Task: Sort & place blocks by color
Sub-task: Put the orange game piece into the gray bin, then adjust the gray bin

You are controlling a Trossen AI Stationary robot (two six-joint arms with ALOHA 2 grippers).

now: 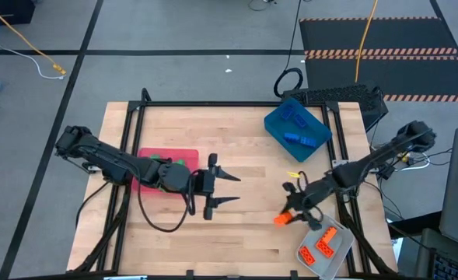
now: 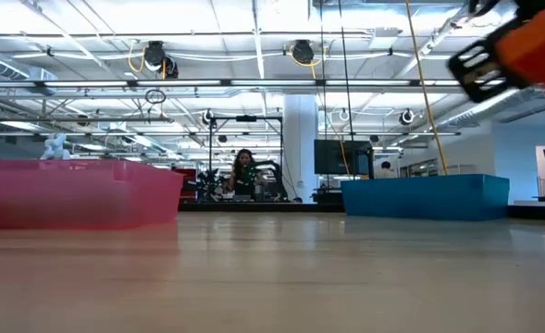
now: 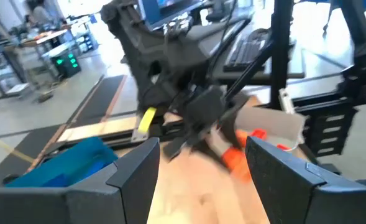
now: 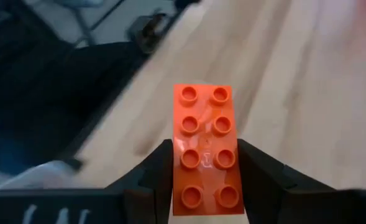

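My right gripper (image 1: 286, 215) hangs over the table's near right part, just left of the clear-grey tray (image 1: 339, 257), and is shut on an orange two-by-four studded block (image 4: 204, 124). The low view shows that block (image 2: 536, 46) high above the tabletop. Three orange blocks (image 1: 322, 246) lie in the clear-grey tray. Blue blocks (image 1: 297, 131) lie in the blue tray (image 1: 275, 124). Green blocks (image 1: 165, 162) lie in the red tray (image 1: 183, 154). My left gripper (image 1: 233, 189) is open over the table's middle, just right of the red tray, and touches nothing. My right gripper pinches the orange block between its two fingers (image 4: 160, 169), one on each long side (image 4: 175, 163), at the end nearer the wrist. The fingers point toward the table's left and near edge. The block's far half sticks out past the fingertips, lifted clear of the table.
The red tray sits at the left, the blue tray at the far right, the clear-grey tray at the near right corner. Bare wood (image 1: 244, 233) lies between them. A black frame (image 1: 229, 103) edges the table. A person (image 2: 243, 171) stands far off in the room.
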